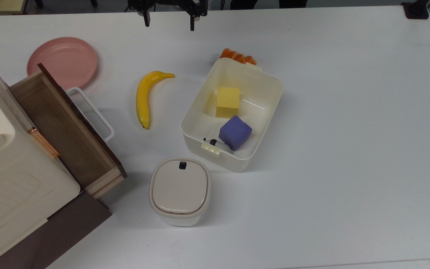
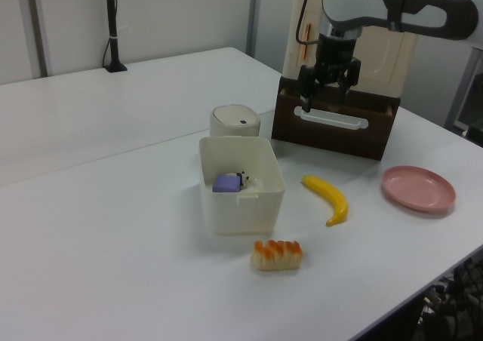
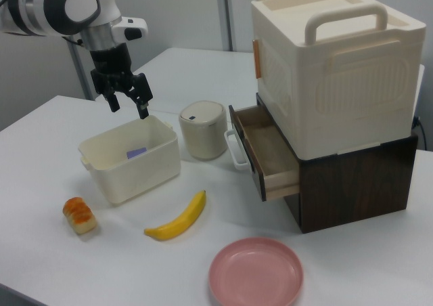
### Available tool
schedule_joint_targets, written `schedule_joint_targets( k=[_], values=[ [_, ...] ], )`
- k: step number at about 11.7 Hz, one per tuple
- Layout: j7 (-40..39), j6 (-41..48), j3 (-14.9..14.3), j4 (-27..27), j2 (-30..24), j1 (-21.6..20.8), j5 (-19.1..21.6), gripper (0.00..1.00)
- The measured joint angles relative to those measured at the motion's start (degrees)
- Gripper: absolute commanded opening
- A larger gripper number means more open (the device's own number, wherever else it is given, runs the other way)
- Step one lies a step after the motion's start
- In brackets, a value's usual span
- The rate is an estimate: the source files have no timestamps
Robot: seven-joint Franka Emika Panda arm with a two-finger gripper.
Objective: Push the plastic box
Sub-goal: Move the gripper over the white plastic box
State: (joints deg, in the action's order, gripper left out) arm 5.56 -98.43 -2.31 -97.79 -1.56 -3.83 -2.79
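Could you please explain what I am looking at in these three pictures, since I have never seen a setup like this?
One robot arm ends in a two-finger gripper; its fingers are open, holding nothing, above the white table. Three fixed cameras watch the same scene: one from overhead, two from opposite sides. On the table sits a large cream-white plastic box holding a yellow block and a purple block. Around it lie a yellow banana, an orange-topped bread piece, a pink round plate, a small lidded cream container and a cream storage unit with an open wooden drawer.
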Motion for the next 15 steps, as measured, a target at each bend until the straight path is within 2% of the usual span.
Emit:
schedule_joint_targets(
  k=[15],
  values=[
    [-0.96, 0.07, -0.74, 0.09, -1.23, -0.12, 0.02, 1.00]
  ],
)
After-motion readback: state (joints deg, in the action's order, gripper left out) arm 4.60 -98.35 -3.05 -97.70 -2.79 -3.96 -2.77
